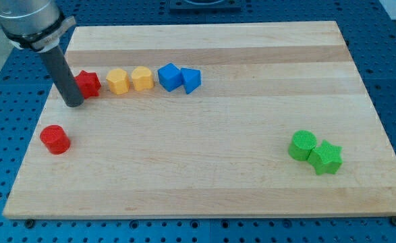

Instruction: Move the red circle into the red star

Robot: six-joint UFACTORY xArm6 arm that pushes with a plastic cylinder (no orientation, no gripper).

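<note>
Red circle (54, 139) low at the view's left, well below rod tip (73, 103), tip grasping nothing, touching red star (88, 84) at star's left, on wooden board (218, 169).

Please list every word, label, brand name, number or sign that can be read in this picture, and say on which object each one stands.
There is no readable text.
The wooden board, the red star, the red circle, the two yellow blocks, the two blue blocks and the two green blocks carry no marks.
The rod, with my tip just left of the red star, shows no label.
</note>
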